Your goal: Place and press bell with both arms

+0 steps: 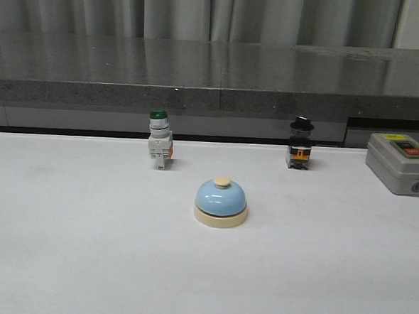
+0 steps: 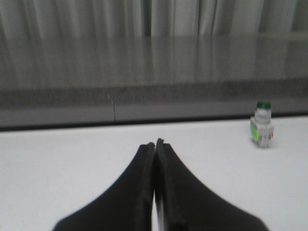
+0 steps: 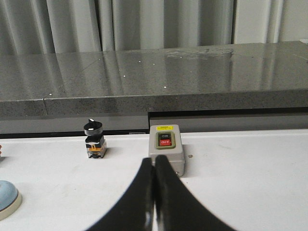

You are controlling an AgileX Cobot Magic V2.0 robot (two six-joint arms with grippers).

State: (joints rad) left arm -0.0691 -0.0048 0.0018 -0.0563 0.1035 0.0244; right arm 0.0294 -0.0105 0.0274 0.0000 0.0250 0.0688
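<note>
The light-blue dome bell (image 1: 221, 202) with a cream base and cream button stands upright on the white table, near the middle. Its edge also shows in the right wrist view (image 3: 7, 198). Neither arm shows in the front view. In the left wrist view my left gripper (image 2: 155, 143) is shut and empty, well above bare table, with the bell out of that view. In the right wrist view my right gripper (image 3: 154, 160) is shut and empty, apart from the bell and just in front of the grey box.
A green-capped white push-button switch (image 1: 159, 140) stands behind the bell to the left; it also shows in the left wrist view (image 2: 262, 124). A black selector switch (image 1: 300, 143) stands behind to the right. A grey box with red and black buttons (image 1: 402, 163) sits far right. A dark stone ledge (image 1: 214, 79) runs along the back.
</note>
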